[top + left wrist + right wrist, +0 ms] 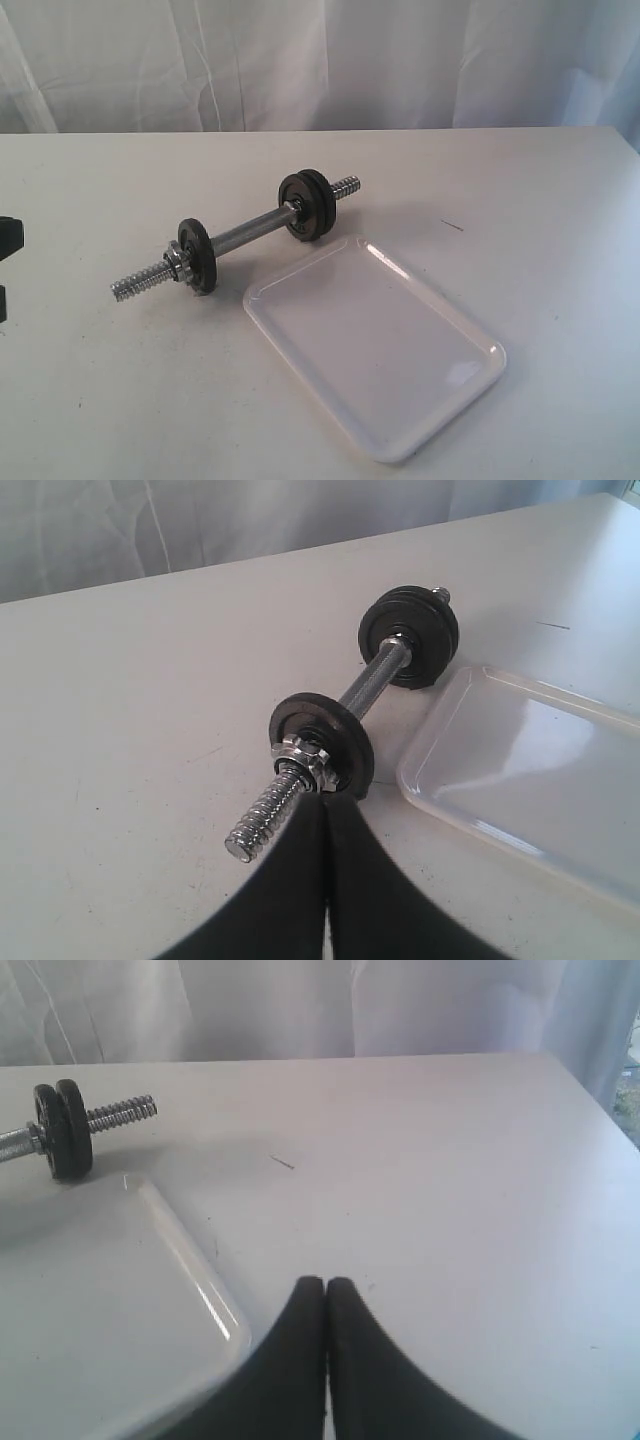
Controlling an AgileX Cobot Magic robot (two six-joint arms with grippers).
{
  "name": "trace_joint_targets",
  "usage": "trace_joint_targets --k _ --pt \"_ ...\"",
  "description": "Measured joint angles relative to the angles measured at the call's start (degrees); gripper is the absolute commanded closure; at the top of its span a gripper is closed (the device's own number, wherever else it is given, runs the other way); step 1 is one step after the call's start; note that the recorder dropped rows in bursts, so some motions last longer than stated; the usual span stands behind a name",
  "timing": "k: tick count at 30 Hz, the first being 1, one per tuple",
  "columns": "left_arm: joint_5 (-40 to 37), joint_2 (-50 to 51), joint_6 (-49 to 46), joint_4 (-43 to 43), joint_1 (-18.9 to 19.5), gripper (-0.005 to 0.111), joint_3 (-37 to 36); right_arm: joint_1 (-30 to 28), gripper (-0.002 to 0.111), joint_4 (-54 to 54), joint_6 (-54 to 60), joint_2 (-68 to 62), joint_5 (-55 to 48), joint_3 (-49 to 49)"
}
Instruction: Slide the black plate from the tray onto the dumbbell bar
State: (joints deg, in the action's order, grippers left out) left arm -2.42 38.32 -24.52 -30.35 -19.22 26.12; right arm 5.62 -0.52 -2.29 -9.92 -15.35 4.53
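Judging progress first: the tray [380, 340] holds nothing, and every disc I can find sits on the dumbbell bar [245, 237], so I take the sliding step as done. By my reckoning the black plate [324, 198] is the outer disc of the pair at the bar's far end, next to the bare threaded tip. The discs look alike, so I cannot be sure which it is. Left to do, as I judge it: little, perhaps only locking that end, since I see no nut outside the pair

Jaws:
- left gripper [325, 815]: jaws pressed together, holding nothing, pointed at the bar's near threaded end and apart from it
- right gripper [326, 1288]: jaws likewise closed and empty, over the tabletop [450, 1160] beside a corner of the tray

Count:
- dumbbell bar: one, lying on the tabletop near the tray
- black discs: three, namely the single disc [196, 256] at the near end and two side by side at the far end
- collar nut [305, 755]: one in view, outside the single disc
- tray: one, white, rimmed
- grippers: two
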Motion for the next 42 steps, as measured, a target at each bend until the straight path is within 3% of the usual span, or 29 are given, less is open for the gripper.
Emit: trace_joint_targets --k 9,34,42 --pt "0.0 0.0 0.0 0.0 0.0 0.107 0.0 0.0 0.108 0.0 0.0 0.2 0.5 -4.1" --pt "0.3 -0.1 0.0 0.0 0.0 0.107 -0.1 0.0 0.108 -0.2 -0.3 1.8 0.1 -4.2" --pt "2.4 -9.5 1.4 3.6 1.7 0.107 -9.0 0.0 0.108 -0.2 -0.3 1.8 0.0 -4.2"
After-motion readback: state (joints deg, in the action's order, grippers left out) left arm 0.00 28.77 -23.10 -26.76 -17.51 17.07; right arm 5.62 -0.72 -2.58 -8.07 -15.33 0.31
